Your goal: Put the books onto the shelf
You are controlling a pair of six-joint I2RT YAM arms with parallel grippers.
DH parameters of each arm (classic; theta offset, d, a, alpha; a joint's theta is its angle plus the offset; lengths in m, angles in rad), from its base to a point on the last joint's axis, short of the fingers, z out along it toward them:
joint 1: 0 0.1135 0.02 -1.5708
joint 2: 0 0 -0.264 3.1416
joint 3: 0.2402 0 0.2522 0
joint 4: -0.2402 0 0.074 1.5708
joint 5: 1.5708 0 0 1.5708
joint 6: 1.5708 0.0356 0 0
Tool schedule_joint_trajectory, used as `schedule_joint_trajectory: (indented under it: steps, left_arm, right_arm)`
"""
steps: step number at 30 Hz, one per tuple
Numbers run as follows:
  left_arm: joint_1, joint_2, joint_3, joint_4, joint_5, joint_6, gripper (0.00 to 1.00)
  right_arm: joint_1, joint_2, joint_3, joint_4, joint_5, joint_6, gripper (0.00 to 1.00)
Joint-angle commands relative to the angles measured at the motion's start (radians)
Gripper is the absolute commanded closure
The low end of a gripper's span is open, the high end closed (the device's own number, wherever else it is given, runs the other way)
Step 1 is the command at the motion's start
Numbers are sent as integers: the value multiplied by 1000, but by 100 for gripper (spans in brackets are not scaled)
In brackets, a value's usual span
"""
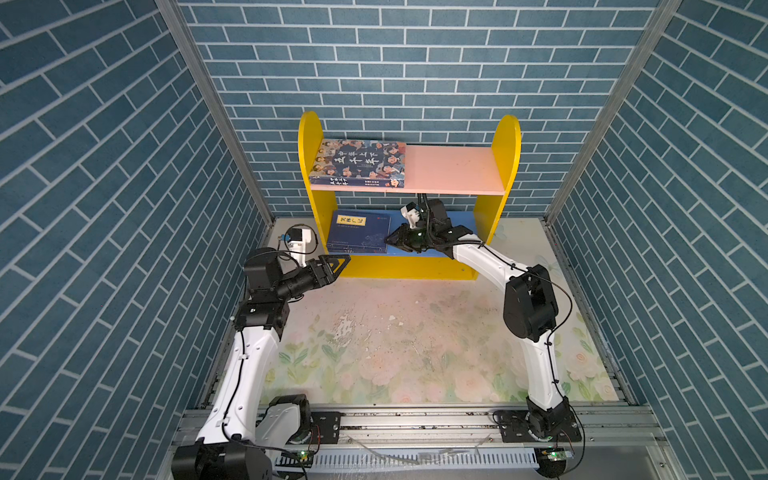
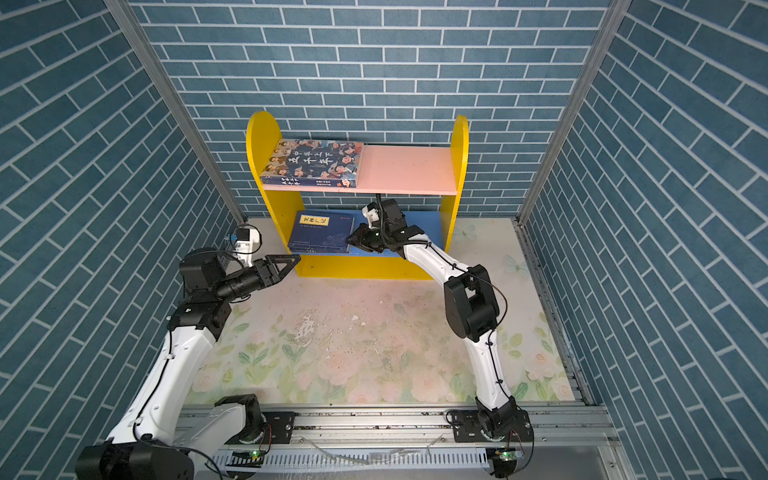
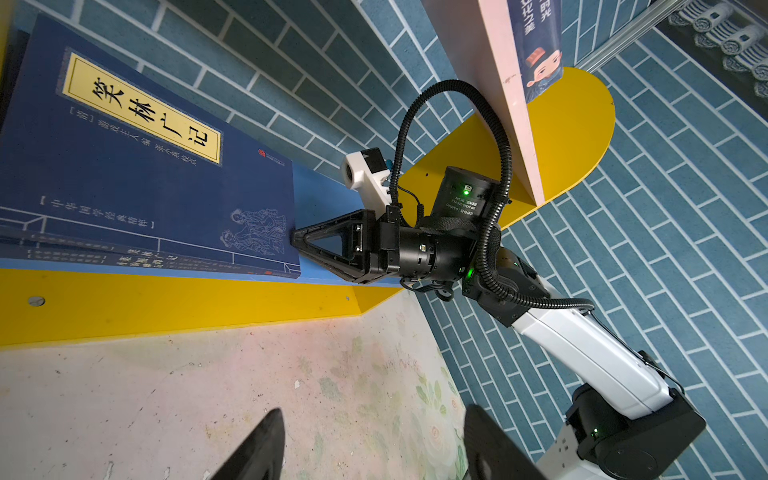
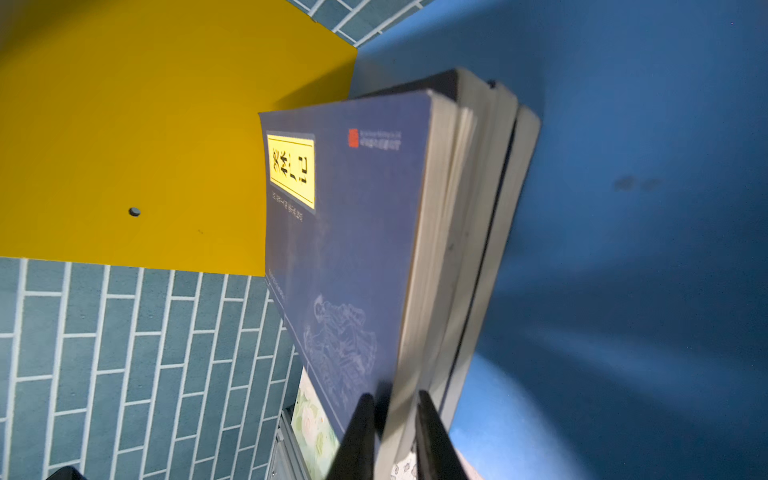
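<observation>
Books lie on both boards of the shelf, at upper centre of both top views. I read one cartoon-faced book lying flat on the left half of the pink board. A stack of navy books lies flat on the left half of the blue board, yellow title label up.

I see the right gripper reaching in under the pink board, its tip at the right edge of the navy stack. In the right wrist view its fingers stand a narrow gap apart, with the top book's page edges showing between them. I cannot tell whether they pinch it.

I see the left gripper just beside the shelf's lower-left front corner, above the table. Its jaws are well apart and hold nothing.
</observation>
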Motion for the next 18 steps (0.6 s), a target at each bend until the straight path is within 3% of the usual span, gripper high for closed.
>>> schedule_joint_trajectory:
  steps: [1, 3, 12, 14, 18]
  left_arm:
    - [6, -13, -6, 21, 9, 5, 30]
    - [6, -12, -6, 21, 9, 5, 30]
    - [7, -13, -3, 13, 1, 16, 30]
    - [7, -5, 21, -51, -25, 88, 30]
    - [7, 33, 72, -200, -118, 369, 32]
  right_arm:
    - [-1, 31, 44, -14, 31, -75, 83]
    - [-1, 31, 47, -11, 31, -75, 88]
    - [-1, 34, 65, -15, 25, -74, 88]
    - [-2, 25, 54, -14, 29, -73, 84]
    - [0, -31, 1, 17, 47, -78, 80]
